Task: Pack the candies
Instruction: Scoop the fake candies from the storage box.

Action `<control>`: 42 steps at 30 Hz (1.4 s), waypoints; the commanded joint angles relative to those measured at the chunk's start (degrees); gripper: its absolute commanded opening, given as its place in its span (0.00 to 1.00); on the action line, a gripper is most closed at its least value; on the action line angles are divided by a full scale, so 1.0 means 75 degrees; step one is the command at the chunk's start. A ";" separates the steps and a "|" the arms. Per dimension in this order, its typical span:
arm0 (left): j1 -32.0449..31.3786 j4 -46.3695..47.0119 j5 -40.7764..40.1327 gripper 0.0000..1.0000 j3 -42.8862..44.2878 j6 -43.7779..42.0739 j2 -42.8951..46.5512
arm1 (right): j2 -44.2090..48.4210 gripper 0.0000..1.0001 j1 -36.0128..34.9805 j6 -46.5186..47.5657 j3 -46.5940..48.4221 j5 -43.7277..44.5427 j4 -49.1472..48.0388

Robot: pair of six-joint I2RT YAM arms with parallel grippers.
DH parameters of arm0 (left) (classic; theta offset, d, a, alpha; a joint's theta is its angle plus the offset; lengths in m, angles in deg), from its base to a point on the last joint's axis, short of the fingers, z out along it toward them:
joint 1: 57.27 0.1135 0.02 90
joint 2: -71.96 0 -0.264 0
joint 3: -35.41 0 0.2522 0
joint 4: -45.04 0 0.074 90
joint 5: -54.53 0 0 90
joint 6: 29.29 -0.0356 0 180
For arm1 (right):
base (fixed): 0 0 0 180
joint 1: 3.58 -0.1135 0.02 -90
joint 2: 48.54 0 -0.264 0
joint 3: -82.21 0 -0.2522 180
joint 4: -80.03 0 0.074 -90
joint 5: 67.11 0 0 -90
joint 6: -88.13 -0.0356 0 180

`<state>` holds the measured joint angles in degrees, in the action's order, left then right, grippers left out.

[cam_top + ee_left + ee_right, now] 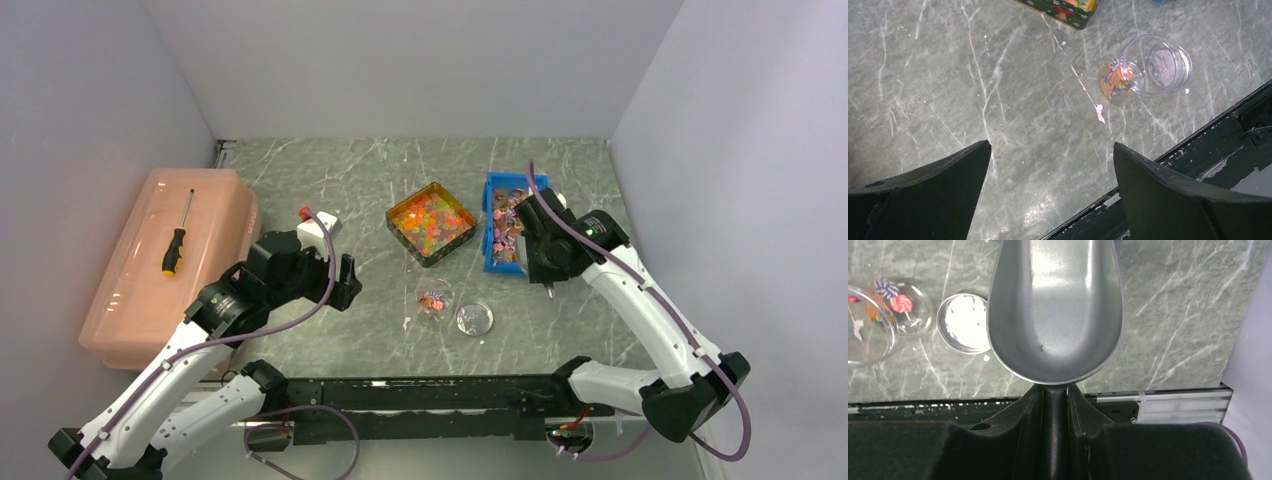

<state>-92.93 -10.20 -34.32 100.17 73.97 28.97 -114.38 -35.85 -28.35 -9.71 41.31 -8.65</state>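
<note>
So: grey-green marble table (350,180), plain grey walls (90,100) on three sides. Pink box (130,290) far left, screwdriver (177,240) on its lid. Left gripper (1052,150) spread wide over bare marble. The candies (431,222) fill the square tin (404,242) mid-table. Right gripper (1054,390) pinches the metal scoop (1055,305) by its handle, just beside the blue bin (490,215).

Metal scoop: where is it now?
Right wrist view, centre: the metal scoop sits empty in the right tool, above the table just right of the jar lid.
</note>
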 commanded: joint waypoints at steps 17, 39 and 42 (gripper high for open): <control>0.0026 0.0037 -0.0135 0.99 0.0042 0.0049 0.0030 | -0.0906 0.00 0.1281 0.1188 -0.1138 -0.1097 -0.2554; 0.0036 0.0028 -0.0130 0.99 0.0055 0.0044 -0.0001 | -0.1923 0.00 0.1741 0.1435 -0.0900 -0.1332 -0.3048; 0.0044 0.0028 -0.0130 0.99 0.0050 0.0046 0.0039 | -0.2156 0.00 0.1792 0.1427 -0.0787 -0.1377 -0.3107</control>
<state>-92.91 -10.37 -34.41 100.17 73.95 28.95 -128.74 -23.09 -17.88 -18.47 31.25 -29.55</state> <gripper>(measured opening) 0.994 0.245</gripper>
